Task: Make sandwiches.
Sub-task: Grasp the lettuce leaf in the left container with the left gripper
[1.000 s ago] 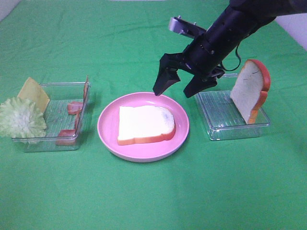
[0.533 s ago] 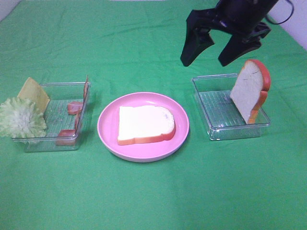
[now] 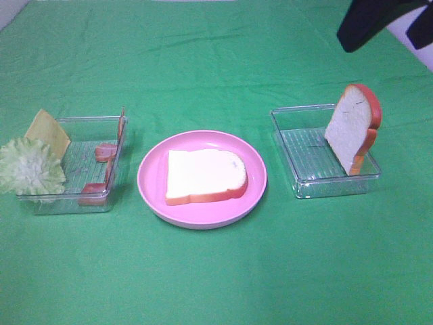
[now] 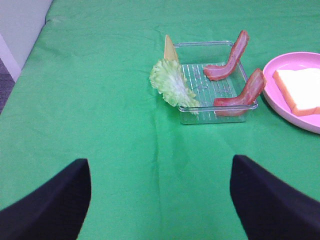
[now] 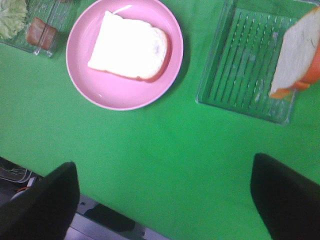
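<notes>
One bread slice lies flat on the pink plate at the middle of the green-covered desk. A second bread slice stands on edge, leaning in the right tray toward the desk's right edge. Toward the left edge, the left tray holds two bacon strips, with the cheese square and lettuce propped at its outer side. The right gripper hangs high over the far right corner, jaws spread wide and gripping nothing. The left gripper is likewise wide apart and empty, over bare cloth, well apart from the left tray.
</notes>
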Motion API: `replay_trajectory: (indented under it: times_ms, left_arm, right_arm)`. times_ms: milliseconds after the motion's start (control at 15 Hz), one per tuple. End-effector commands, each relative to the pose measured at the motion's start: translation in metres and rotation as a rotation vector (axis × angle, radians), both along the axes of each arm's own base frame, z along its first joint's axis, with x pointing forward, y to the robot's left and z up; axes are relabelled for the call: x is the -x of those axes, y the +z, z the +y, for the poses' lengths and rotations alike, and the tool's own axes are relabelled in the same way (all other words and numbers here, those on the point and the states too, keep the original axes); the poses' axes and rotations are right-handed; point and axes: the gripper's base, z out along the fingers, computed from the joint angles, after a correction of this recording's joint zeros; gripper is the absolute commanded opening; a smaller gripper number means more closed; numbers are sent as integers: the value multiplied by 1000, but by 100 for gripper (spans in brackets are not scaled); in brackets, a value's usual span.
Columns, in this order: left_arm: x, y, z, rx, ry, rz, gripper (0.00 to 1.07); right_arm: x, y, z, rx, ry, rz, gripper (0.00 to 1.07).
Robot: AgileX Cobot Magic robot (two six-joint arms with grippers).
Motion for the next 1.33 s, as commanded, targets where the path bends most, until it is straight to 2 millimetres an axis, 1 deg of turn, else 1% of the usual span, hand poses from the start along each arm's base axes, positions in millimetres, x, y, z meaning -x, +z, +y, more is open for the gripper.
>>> replay_trajectory:
  times_ms: [67, 200, 267, 333, 467, 600, 800, 933, 1200, 1267, 1333]
  left_arm:
    - [2, 0, 0, 2, -1, -28, 74]
    - [2, 0, 0, 2, -1, -28, 74]
    - [2, 0, 0, 2, -1, -28, 74]
    - [2, 0, 0, 2, -1, -28, 74]
    - [2, 0, 0, 2, -1, -28, 74]
    - [2, 0, 0, 2, -1, -28, 74]
    - [2, 0, 0, 2, -1, -28, 74]
    - [2, 0, 0, 2, -1, -28, 74]
    - [2, 3, -4, 55, -16, -39, 74]
    - [-3, 13, -6, 96, -31, -57, 74]
    - [-8, 19, -6, 103, -32, -60, 74]
  right_arm:
    - [48, -10, -17, 32, -14, 66, 85]
    - [88, -26, -30, 31, -15, 63, 85]
    - [115, -42, -39, 31, -15, 62, 85]
    - [132, -54, -44, 30, -14, 58, 85]
    - [158, -72, -53, 35, 17, 15, 85]
    - [175, -84, -59, 38, 52, -37, 85]
    - [207, -108, -70, 24, 115, -217, 85]
    - [218, -104, -73, -11, 113, -354, 85]
    - [241, -104, -80, -52, 115, -518, 85]
    - [251, -106, -83, -67, 110, -589, 85]
    - [253, -106, -84, -71, 109, -604, 85]
